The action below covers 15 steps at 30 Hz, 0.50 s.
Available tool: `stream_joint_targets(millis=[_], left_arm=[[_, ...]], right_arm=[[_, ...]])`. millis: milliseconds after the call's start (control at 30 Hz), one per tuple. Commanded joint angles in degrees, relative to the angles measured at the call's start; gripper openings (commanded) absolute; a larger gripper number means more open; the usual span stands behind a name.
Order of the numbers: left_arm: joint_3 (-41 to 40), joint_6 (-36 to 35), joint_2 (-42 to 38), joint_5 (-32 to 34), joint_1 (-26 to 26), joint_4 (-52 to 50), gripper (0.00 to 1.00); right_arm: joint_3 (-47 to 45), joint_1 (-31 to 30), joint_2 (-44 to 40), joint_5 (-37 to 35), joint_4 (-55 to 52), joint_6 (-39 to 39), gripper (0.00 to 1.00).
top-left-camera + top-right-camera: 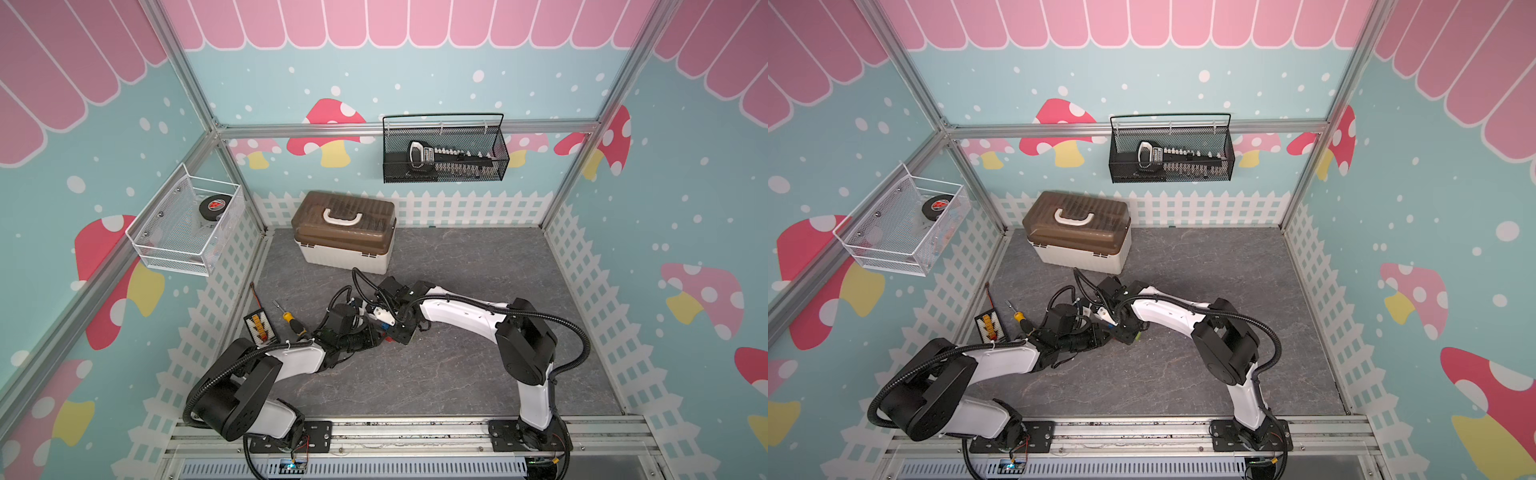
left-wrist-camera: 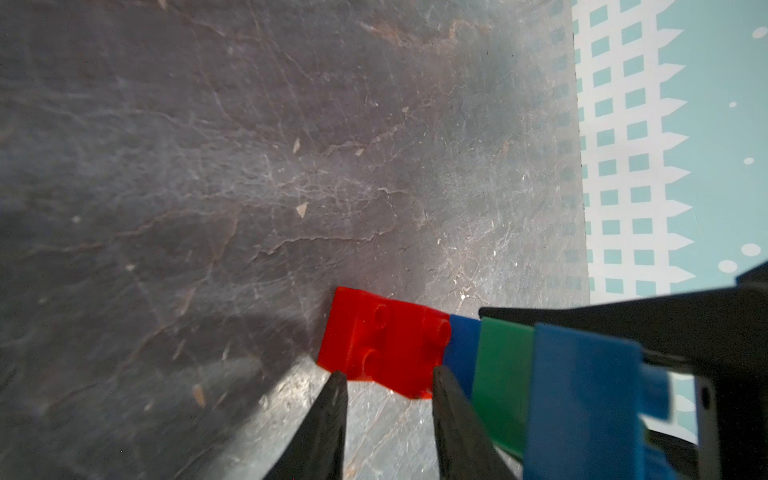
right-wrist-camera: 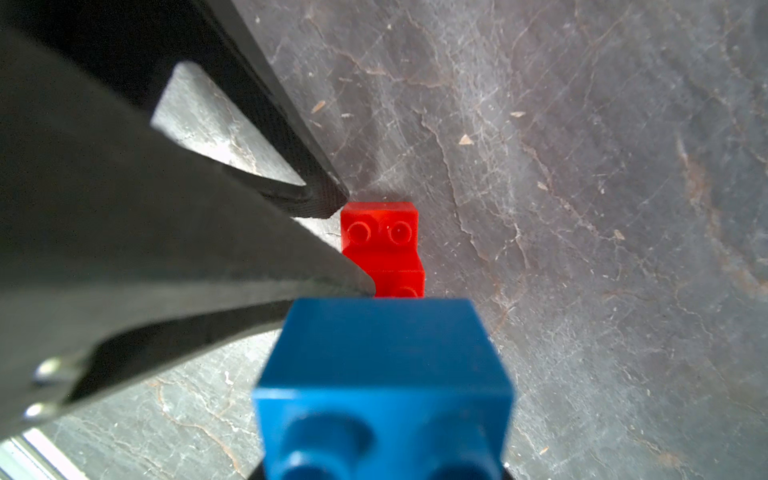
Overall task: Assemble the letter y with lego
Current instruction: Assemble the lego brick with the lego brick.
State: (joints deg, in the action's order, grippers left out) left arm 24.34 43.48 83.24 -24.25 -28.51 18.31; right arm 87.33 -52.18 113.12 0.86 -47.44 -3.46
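Joining the stem to the arms appears to be the step in hand. Right hand (image 1: 392, 330) is pressed shut on a stack of studded plastic bricks (image 2: 503, 374), blue, dark green, blue, tilted low over the grey marbled counter (image 2: 249, 166). The stack's leading blue brick touches two stepped red plastic bricks (image 3: 382, 245) resting on the counter. Left hand (image 2: 388, 374), fingers narrowly apart, brackets these red bricks and appears to pinch them. Judgement: the next move calls for squaring the blue underside over the exposed red studs, then a firm press against the braced red bricks. Any skew risks sliding them.
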Motion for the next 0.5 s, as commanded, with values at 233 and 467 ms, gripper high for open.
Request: stream_joint_targets(millis=[233, 467], left_arm=[[-1.75, 0.07, 0.95, 1.18, 0.48, -1.52, 0.35], [-1.66, 0.20, 0.60, 1.14, 0.50, -1.64, 0.35]], right_arm=[[1.71, -0.35, 3.94, -0.10, -4.92, -1.81, 0.12], [2.23, -0.33, 4.43, -0.17, -5.55, -1.93, 0.12]])
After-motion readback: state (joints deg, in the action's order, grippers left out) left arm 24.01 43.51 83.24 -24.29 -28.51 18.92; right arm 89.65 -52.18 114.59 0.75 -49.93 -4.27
